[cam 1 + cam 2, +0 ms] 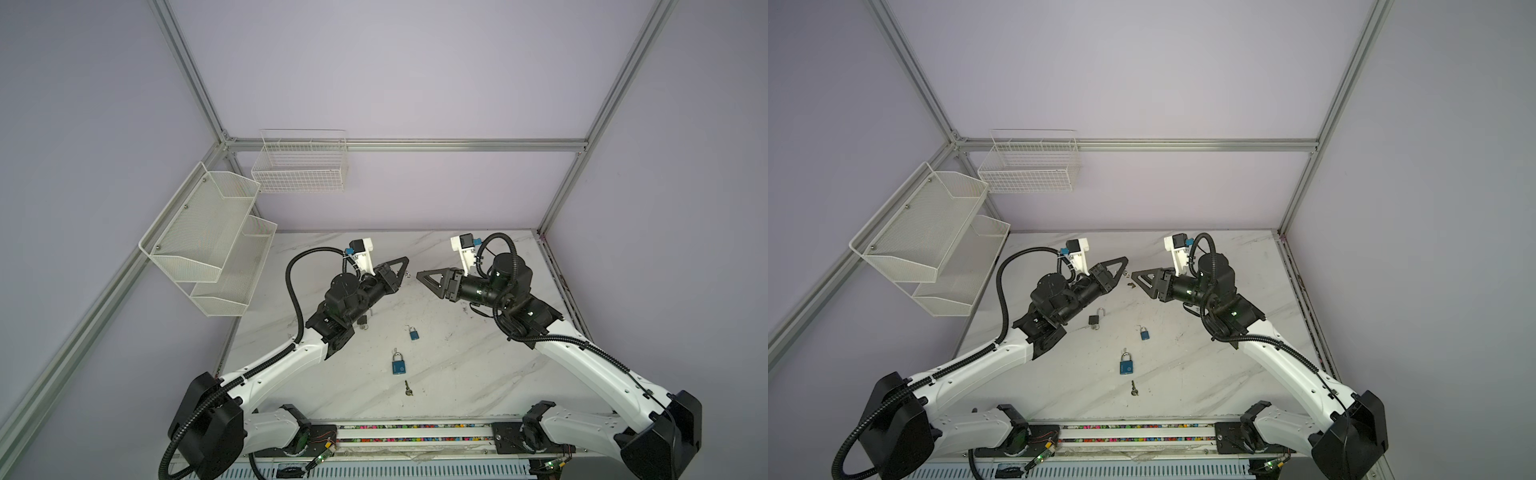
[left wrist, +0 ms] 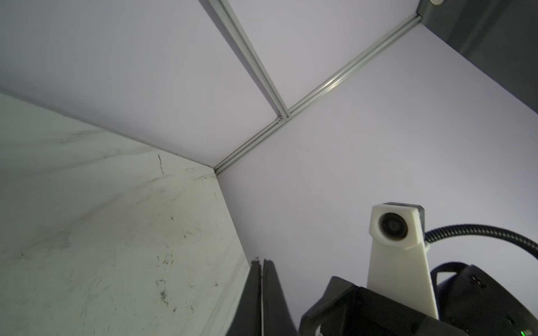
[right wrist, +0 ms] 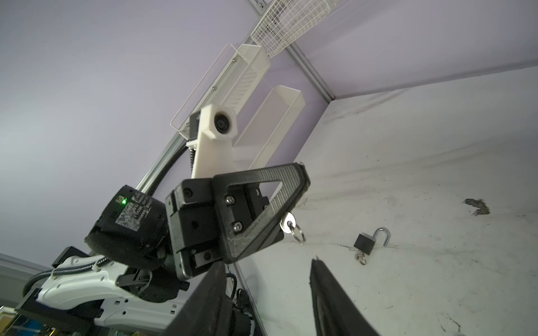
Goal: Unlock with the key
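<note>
My left gripper (image 1: 404, 261) hangs shut over the far middle of the marble table (image 1: 478, 374), with a silver key between its fingers (image 2: 257, 263). Facing it, my right gripper (image 1: 419, 275) is open and empty (image 3: 267, 261). The key's ring (image 3: 288, 225) shows at the edge of a left finger. A small metal piece lies under the two tips. A black padlock (image 1: 1094, 319) lies with its shackle swung open (image 3: 383, 234). Nearer the front lie two blue padlocks (image 1: 398, 365) (image 1: 414, 333) and a loose key (image 1: 408, 388).
White mesh shelves (image 1: 208, 232) hang on the left wall, and a wire basket (image 1: 301, 166) hangs on the back rail. Aluminium frame posts edge the table at the back and right. The arm bases stand along the front rail (image 1: 415, 432).
</note>
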`<state>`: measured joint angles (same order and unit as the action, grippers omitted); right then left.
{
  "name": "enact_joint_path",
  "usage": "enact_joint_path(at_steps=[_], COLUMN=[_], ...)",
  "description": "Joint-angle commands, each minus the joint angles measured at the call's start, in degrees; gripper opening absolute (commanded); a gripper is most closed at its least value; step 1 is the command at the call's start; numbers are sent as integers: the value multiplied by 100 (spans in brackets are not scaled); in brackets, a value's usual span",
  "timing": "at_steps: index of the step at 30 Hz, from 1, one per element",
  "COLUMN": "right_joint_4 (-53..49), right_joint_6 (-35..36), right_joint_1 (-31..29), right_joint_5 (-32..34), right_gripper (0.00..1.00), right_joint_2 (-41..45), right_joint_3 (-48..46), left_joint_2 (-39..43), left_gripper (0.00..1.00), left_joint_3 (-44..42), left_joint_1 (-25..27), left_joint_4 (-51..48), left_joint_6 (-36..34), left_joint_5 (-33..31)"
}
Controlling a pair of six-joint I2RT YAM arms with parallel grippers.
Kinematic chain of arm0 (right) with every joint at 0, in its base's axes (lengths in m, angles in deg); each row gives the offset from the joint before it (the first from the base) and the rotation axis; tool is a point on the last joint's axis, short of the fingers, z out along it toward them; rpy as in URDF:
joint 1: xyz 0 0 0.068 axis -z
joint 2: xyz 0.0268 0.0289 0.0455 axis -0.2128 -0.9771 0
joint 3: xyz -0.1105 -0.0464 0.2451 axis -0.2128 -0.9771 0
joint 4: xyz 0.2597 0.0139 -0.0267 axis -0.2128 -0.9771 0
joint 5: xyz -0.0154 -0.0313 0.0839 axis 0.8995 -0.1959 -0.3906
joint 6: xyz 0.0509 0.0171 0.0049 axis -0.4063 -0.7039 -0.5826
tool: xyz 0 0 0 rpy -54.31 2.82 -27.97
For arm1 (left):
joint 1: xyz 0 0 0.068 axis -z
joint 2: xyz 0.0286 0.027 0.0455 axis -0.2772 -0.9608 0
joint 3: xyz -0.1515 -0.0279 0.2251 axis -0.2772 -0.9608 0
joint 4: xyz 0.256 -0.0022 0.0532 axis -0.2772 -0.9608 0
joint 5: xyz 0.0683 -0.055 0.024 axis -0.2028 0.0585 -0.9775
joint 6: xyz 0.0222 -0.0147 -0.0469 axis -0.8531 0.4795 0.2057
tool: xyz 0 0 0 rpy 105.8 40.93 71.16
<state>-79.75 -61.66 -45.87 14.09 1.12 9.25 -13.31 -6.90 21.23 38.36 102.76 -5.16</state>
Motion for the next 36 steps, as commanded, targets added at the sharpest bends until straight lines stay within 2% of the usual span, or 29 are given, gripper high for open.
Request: enact_joint_path(at_steps=[1,5,8,16,20,32,36], right_joint_4=[259,715,1451,1938,2745,2780,2789], right_joint_6=[-111,-273,-680,-888,-1327,-1357,-1323], right_joint_1=[136,321,457,528,529,530,534], right_joint_5=[-873,-1223,-1620,-1608,-1743,-1747,-1694], right_gripper=[48,45,41,39,36,24,16], right_joint_2=[-108,-113,-79,-30,-130,-374,-366], right_joint_3=[-52,-171,-402,-608,-688,-577,-511], left_joint_2=[-135,-206,-211,-232,-233,-248,-294], left_gripper=[0,0,0,0,0,0,0], left_joint_3=[616,645,630,554,533,593,645], left_joint_1=[114,132,153,168,179,180,179], left_joint_4=[83,451,718,1287,1409,1443,1453], left_joint_6=[-1483,-1568,-1538,-1196,-1123,-1046,-987], left_joint_5=[715,881,1011,1180,1215,1347,1433])
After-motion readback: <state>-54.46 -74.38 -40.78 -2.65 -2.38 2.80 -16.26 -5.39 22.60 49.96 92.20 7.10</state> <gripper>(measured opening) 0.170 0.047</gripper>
